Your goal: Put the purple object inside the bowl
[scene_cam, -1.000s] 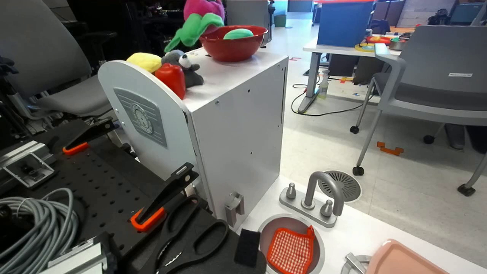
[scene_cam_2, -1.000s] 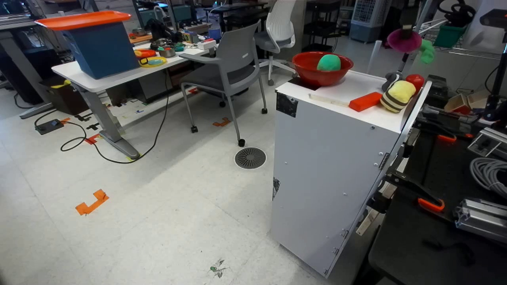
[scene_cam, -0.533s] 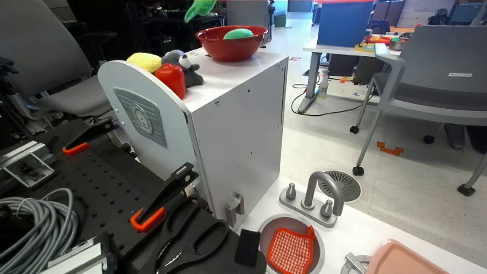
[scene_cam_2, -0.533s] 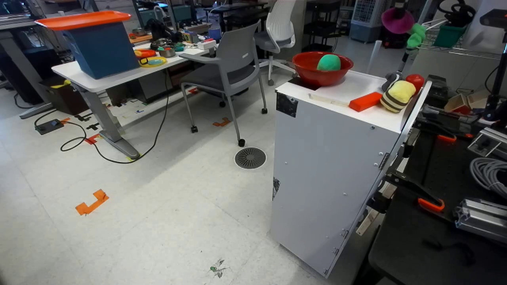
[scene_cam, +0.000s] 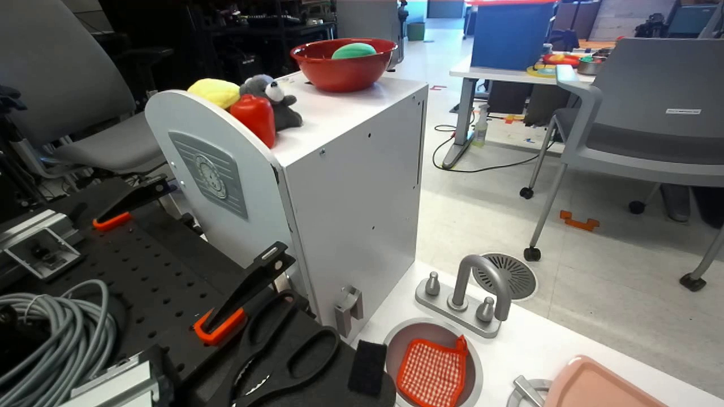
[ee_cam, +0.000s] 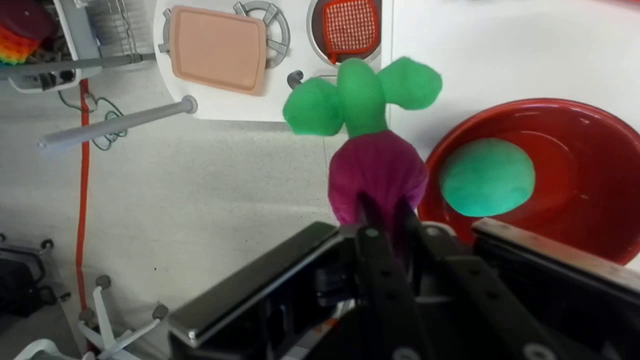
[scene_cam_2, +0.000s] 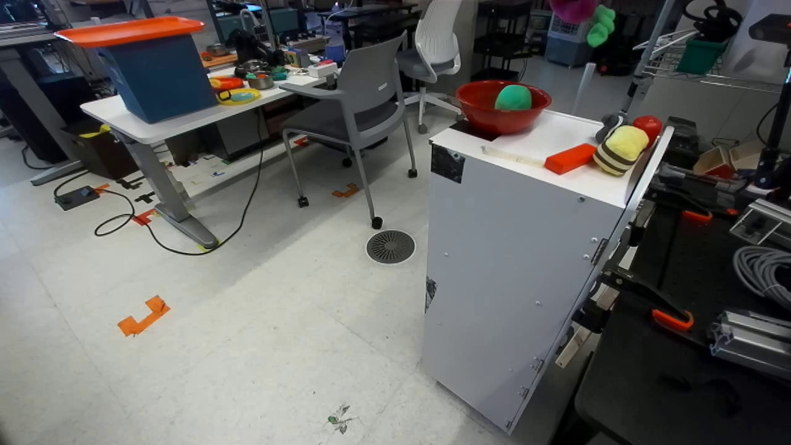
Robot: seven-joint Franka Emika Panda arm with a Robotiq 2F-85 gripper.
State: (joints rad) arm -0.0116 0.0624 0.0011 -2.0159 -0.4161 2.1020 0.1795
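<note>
Magenta cloth marks the purple toy (ee_cam: 377, 165), the task's own thing, near the middle of the wrist view and not yet at its goal. The gripper (ee_cam: 386, 212) enters from the lower edge, its jaws almost together, pinching the toy's rounded body at the end away from its green leaves (ee_cam: 361, 95); we judge that soft cloth yields to so narrow a grip. At right we see the red bowl (ee_cam: 595, 172), its left rim appearing to meet the toy's edge; this view alone does not give us the depth between them. A green rounded object (ee_cam: 487, 177) lies toward the bowl's left, so the right side probably offers more room. In an exterior view the purple toy (scene_cam_2: 573, 8) is cut by the top edge, above and to the right of the bowl, a height we take to serve clearing the rim. Farther out, in both exterior views, a yellow toy (scene_cam_2: 621, 149), grey toy (scene_cam: 274, 107) and red pepper (scene_cam: 255, 120) cluster on the white cabinet (scene_cam: 350, 186) that bears the bowl, well apart from it and, we suppose, out of the path.
</note>
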